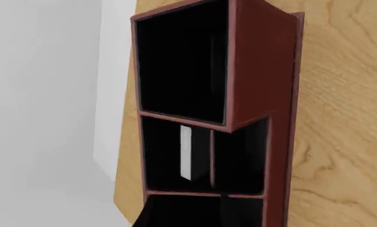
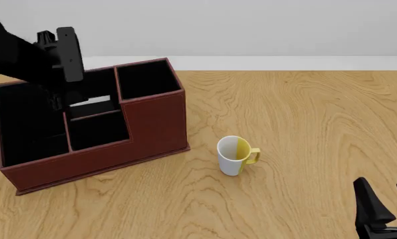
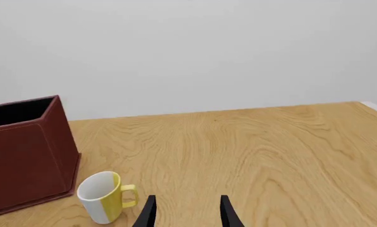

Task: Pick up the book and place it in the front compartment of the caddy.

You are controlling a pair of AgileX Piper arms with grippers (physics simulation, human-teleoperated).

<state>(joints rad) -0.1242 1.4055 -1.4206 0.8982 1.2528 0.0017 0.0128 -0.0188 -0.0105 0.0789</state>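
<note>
The reddish-brown caddy [image 2: 152, 124] stands at the table's left and fills the left wrist view [image 1: 258, 61]. Only the book's pale page edge [image 2: 95, 102] shows. It stands upright in the middle section just behind the low front compartment [image 2: 95, 130]. In the left wrist view the edge [image 1: 186, 153] sits beside the divider, with the front compartment [image 1: 239, 156] on the other side. My left arm [image 2: 59, 59] hangs over the caddy; its fingers are lost against the black lining. My right gripper [image 2: 384, 188] is open and empty at the near right, also seen in the right wrist view [image 3: 188, 199].
A white-and-yellow mug [image 2: 235, 155] stands upright on the wooden table [image 2: 305, 114] just right of the caddy, and shows in the right wrist view [image 3: 103, 196]. The caddy's tall square section [image 2: 145, 77] is at its back right. The table's far edge meets a grey wall.
</note>
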